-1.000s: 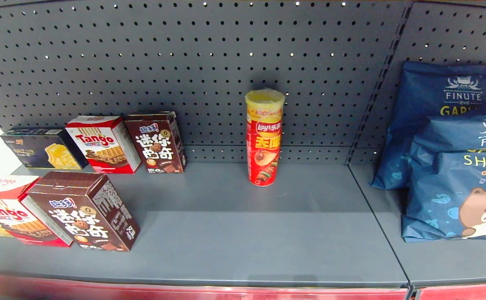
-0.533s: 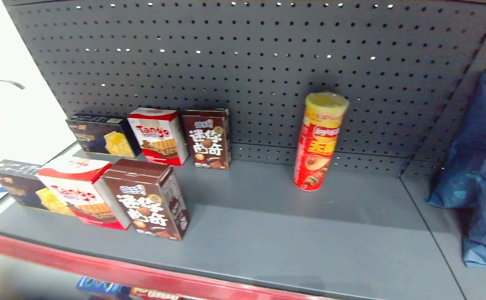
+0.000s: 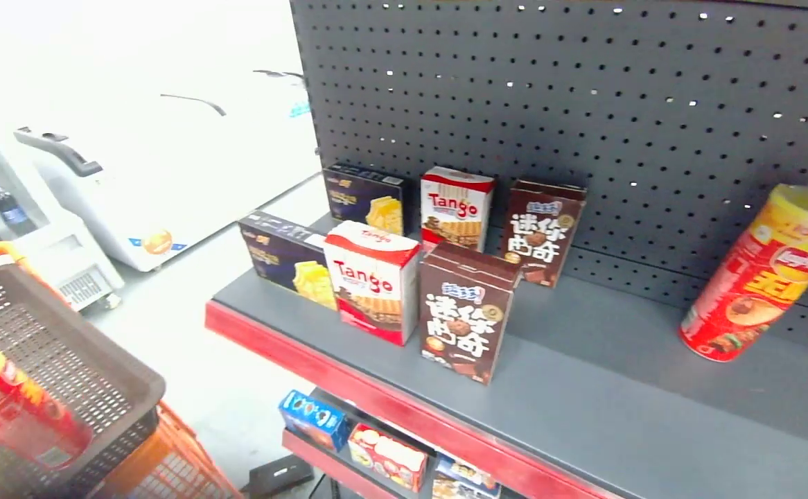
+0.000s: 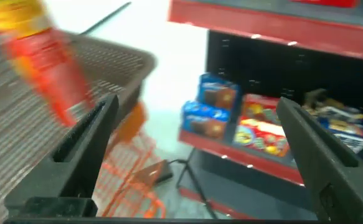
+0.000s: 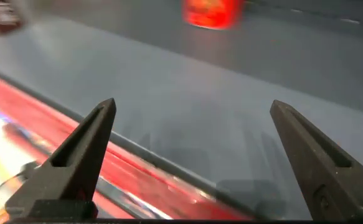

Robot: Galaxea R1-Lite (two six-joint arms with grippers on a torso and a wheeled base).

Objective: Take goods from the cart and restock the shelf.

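Note:
A red and yellow chip can (image 3: 764, 274) stands upright on the grey shelf (image 3: 619, 395) at the right, against the pegboard; its base is the red shape (image 5: 211, 12) in the right wrist view. A second red chip can (image 3: 12, 409) stands in the brown mesh cart basket (image 3: 92, 360) at the lower left and appears blurred (image 4: 41, 59) in the left wrist view. My left gripper (image 4: 197, 162) is open with nothing between its fingers, beside the cart and facing the lower shelves. My right gripper (image 5: 193, 162) is open and empty over the shelf's red front edge (image 5: 75, 155).
Two rows of snack boxes (image 3: 411, 270) stand on the shelf's left part. A lower shelf (image 3: 376, 450) holds more packaged goods. The cart's orange frame (image 3: 161, 464) sits below the basket. A white chest freezer (image 3: 147, 201) stands on the floor behind.
The whole head view has swung left: the camera moved. The blue bags have left the picture, and the cart with its can and the freezer have come in.

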